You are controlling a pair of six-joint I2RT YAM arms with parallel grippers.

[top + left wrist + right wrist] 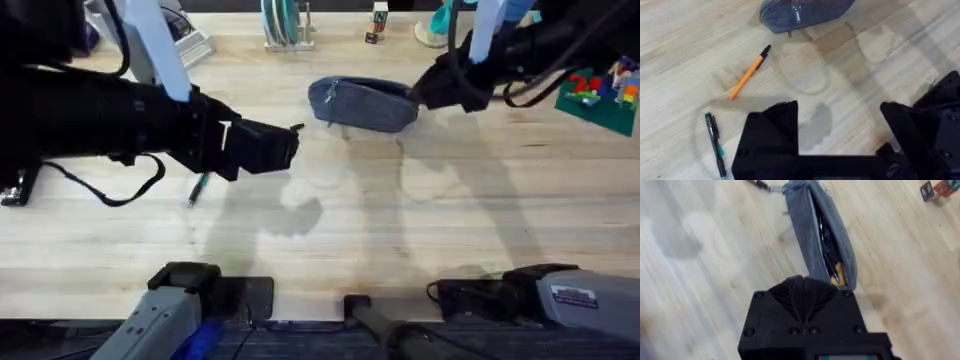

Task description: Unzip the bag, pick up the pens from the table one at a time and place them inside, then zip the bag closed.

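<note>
The grey-blue bag [362, 103] lies at the back middle of the table [400, 220]. Its zipper stands open in the right wrist view, with dark and yellow things inside the bag [812, 240]. My right gripper [428, 93] is at the bag's right end, shut and empty above it. My left gripper [840, 132] hovers open and empty above the boards. The orange pen [749, 72] lies beyond it, black tip toward the bag [800, 12]. The black pen [715, 145] with green trim lies nearer, and it shows under the left arm as the black pen [197, 189].
A green plate with toy bricks [598, 95] sits at the back right. A dish rack [283, 25], a small stack of letter blocks [378, 22] and a teal object [440, 25] line the back edge. Bare boards stretch across the middle and front.
</note>
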